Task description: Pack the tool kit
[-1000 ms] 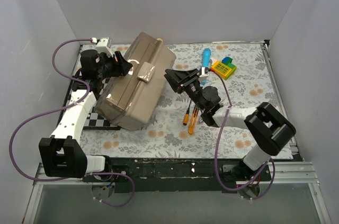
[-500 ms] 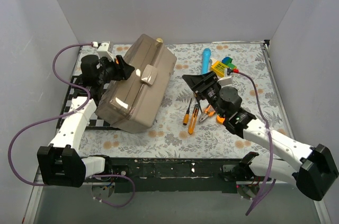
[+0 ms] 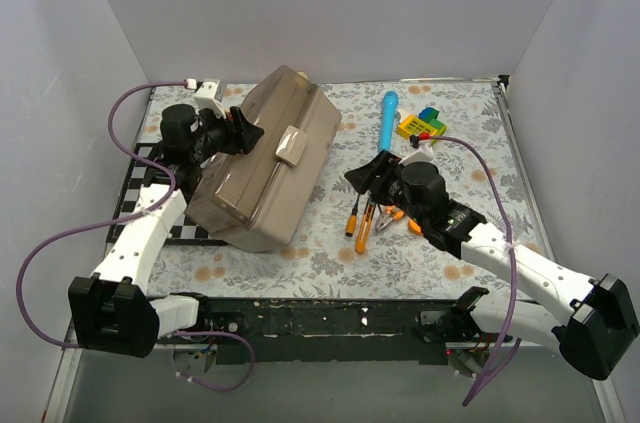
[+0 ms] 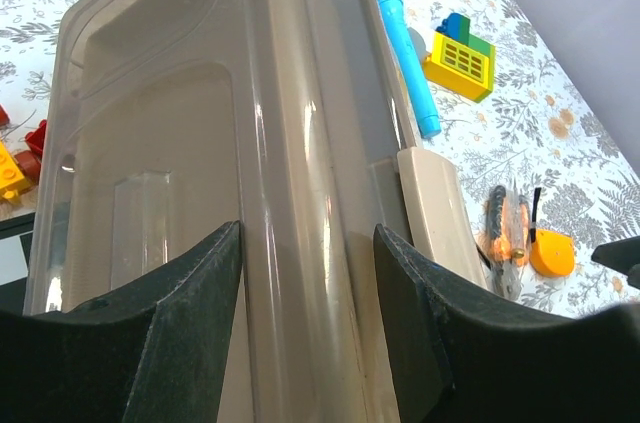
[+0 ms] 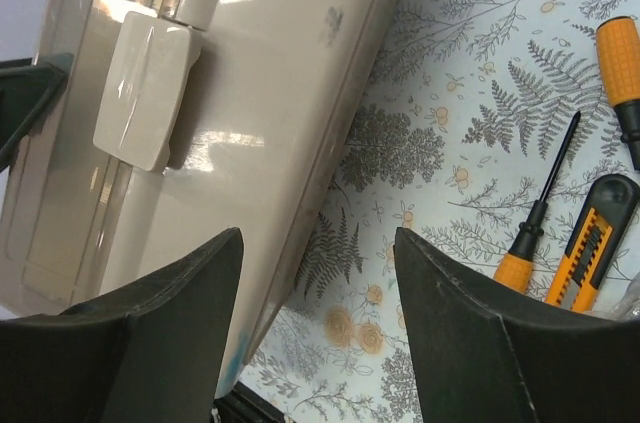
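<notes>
The grey-brown toolbox (image 3: pixel 262 171) lies closed and tilted on the left of the mat, its tan latch (image 3: pixel 291 146) facing right. My left gripper (image 3: pixel 238 133) is at its upper left side; in the left wrist view my jaws (image 4: pixel 308 243) clamp a ridge of the toolbox (image 4: pixel 180 143). My right gripper (image 3: pixel 363 175) is open and empty just right of the box; its wrist view shows the gripper (image 5: pixel 318 243) over the mat beside the toolbox (image 5: pixel 260 63). Orange-and-black screwdrivers (image 3: pixel 360 218) lie below it; one of these screwdrivers (image 5: pixel 535 228) also shows in the right wrist view.
A blue cylindrical tool (image 3: pixel 387 115) and a yellow toy block (image 3: pixel 422 125) lie at the back right. An orange-and-black knife (image 5: pixel 590 243) lies by the screwdrivers. Red and yellow bricks (image 4: pixel 12 163) lie left of the box. A checkered board (image 3: pixel 190 228) lies under the box's left end.
My right arm has drawn back from the toolbox's latch side to the right and lowered near the screwdrivers. The toolbox and my left gripper have shifted slightly right.
</notes>
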Robot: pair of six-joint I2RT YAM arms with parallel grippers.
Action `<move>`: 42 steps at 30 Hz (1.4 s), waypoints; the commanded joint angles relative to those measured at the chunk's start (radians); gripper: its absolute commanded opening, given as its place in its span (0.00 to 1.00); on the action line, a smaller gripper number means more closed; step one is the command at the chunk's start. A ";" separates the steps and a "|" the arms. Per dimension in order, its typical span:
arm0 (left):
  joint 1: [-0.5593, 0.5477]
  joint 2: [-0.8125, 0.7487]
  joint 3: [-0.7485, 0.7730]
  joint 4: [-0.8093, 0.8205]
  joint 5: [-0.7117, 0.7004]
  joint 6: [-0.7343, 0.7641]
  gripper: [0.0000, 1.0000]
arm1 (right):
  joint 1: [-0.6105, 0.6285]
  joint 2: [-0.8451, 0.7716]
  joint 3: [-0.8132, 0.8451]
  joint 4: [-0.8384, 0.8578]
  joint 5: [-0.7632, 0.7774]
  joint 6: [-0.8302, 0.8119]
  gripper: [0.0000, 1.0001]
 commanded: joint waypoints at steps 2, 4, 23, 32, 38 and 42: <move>-0.048 0.004 -0.062 -0.254 0.083 0.009 0.24 | 0.000 0.019 0.025 0.007 -0.040 -0.036 0.70; -0.057 -0.009 -0.060 -0.256 0.084 0.006 0.24 | 0.000 0.036 0.027 0.020 -0.063 -0.030 0.70; -0.082 -0.058 -0.062 -0.254 0.120 -0.036 0.27 | 0.000 0.118 0.013 0.008 -0.005 0.001 0.69; -0.103 -0.087 -0.076 -0.256 0.123 -0.050 0.27 | -0.003 0.233 0.103 0.002 -0.036 -0.040 0.65; -0.132 -0.114 -0.080 -0.253 0.150 -0.050 0.27 | -0.002 0.333 0.180 -0.042 -0.046 -0.040 0.62; -0.142 -0.142 -0.082 -0.248 0.166 -0.051 0.28 | -0.009 0.385 0.183 0.004 -0.086 -0.025 0.62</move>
